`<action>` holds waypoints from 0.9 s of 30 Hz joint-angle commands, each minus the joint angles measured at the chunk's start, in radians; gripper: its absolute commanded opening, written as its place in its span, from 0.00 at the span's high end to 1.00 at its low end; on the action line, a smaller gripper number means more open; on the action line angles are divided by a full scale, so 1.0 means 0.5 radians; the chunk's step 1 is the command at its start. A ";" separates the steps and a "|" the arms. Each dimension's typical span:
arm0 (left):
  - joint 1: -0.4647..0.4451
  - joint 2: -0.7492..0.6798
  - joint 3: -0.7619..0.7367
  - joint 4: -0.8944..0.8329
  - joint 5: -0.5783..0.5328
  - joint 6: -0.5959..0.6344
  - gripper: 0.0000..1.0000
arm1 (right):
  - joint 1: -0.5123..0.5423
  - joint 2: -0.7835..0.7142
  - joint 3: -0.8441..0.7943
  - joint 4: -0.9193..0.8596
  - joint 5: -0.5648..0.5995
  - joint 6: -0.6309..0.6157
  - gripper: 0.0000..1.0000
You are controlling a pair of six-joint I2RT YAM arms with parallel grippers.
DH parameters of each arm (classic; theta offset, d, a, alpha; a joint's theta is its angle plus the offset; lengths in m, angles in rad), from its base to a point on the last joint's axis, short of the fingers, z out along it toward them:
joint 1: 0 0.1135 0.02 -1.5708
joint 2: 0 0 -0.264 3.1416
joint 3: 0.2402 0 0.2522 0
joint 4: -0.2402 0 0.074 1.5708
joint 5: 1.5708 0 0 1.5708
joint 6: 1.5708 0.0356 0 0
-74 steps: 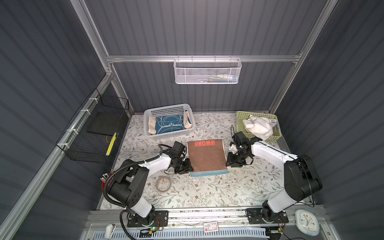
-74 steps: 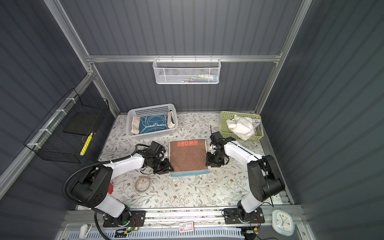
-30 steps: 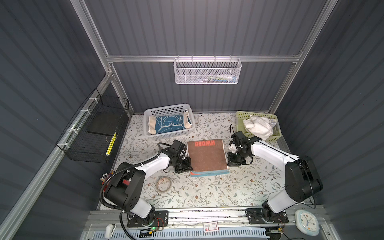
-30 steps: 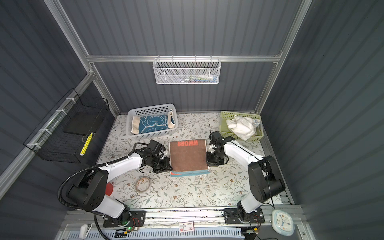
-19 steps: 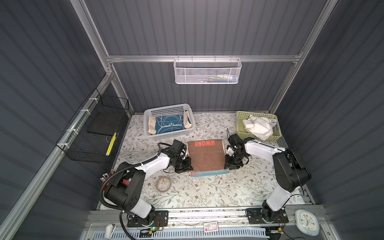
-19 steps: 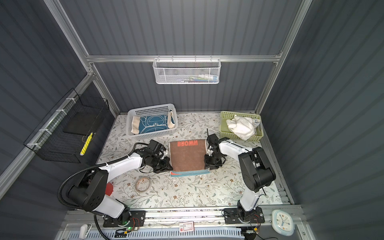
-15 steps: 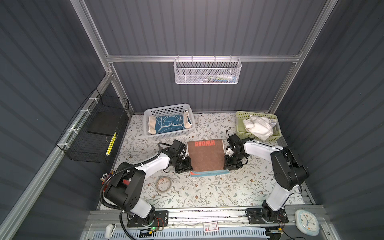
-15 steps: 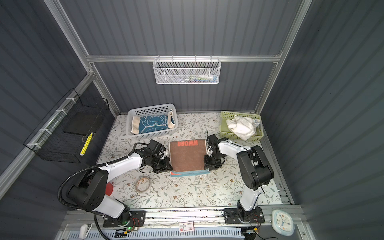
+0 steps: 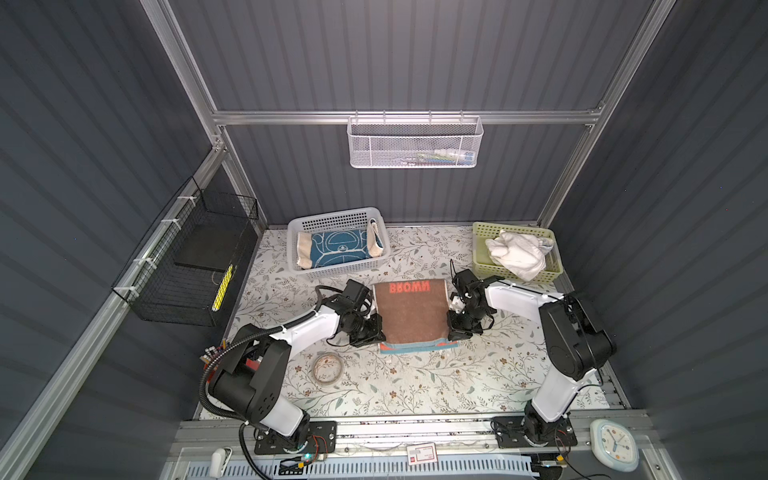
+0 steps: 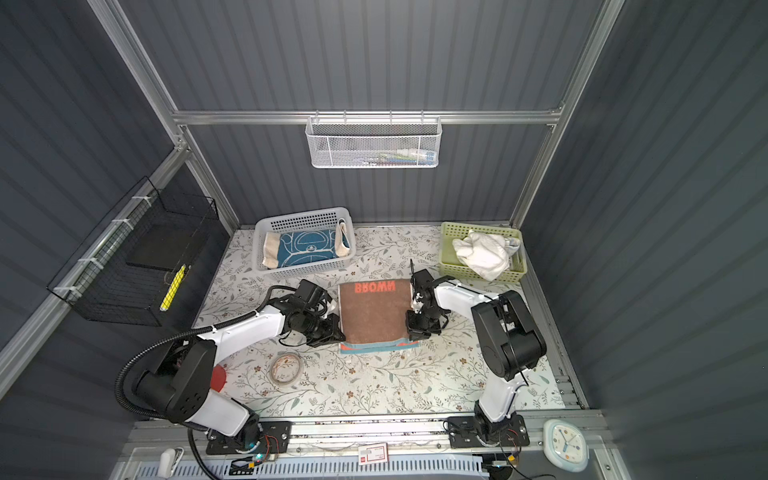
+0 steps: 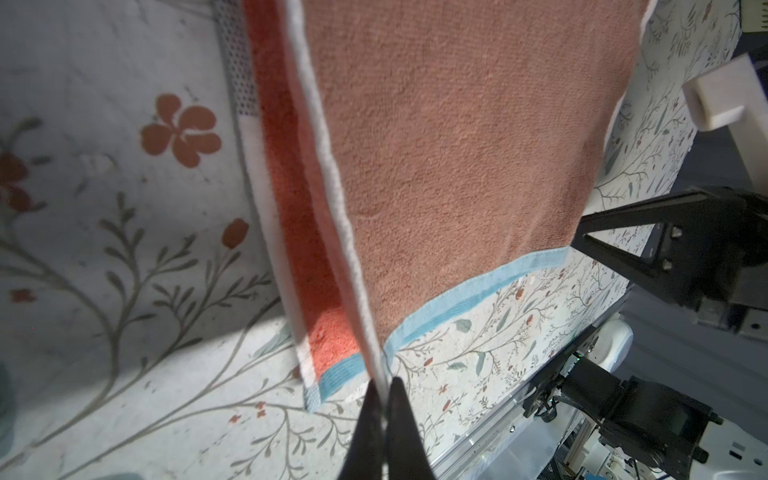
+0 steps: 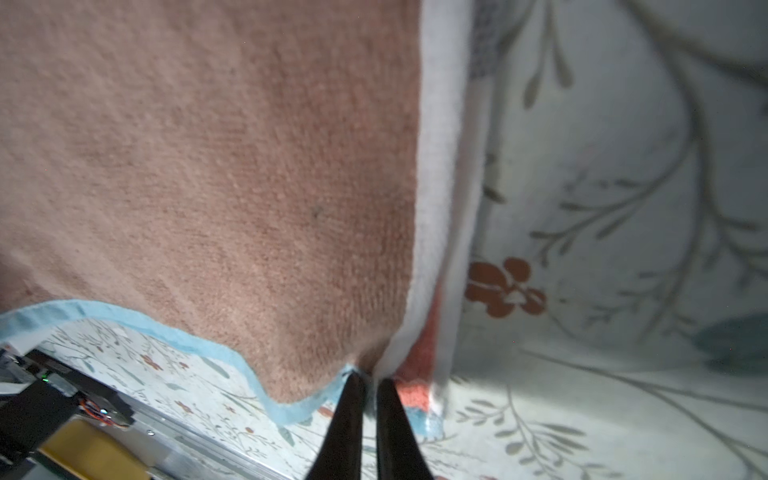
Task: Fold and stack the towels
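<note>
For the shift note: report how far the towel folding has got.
Looks done: blue towel flat in the white basket. In hand: left gripper and right gripper shut on near corners of brown towel. Left: white towel crumpled in green basket; no stack yet.

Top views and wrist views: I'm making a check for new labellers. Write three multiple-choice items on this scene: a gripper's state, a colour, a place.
1. The left gripper is: A shut on the brown towel's corner; B wide open; C out of view.
2. The brown towel's near hem is: A light blue; B green; C black.
3. The white towel lies: A under the brown towel; B in the green basket; C in the left gripper.
Answers: 1 A, the left wrist view shows its tips pinching the towel's edge; 2 A, a light blue band runs along that edge; 3 B, it is heaped in that basket.
</note>
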 commanded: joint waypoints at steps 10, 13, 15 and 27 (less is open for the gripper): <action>0.015 -0.068 0.070 -0.130 0.035 0.030 1.00 | 0.008 -0.277 0.047 -0.188 0.107 -0.024 1.00; 0.011 -0.090 0.063 -0.114 0.072 0.001 1.00 | 0.006 -0.360 0.013 -0.239 0.136 -0.025 1.00; 0.005 -0.111 0.038 -0.095 0.085 -0.025 1.00 | 0.005 -0.400 -0.012 -0.275 0.159 -0.028 1.00; -0.036 -0.106 -0.287 0.069 0.196 -0.161 0.88 | 0.009 -0.406 -0.247 -0.248 0.179 -0.035 1.00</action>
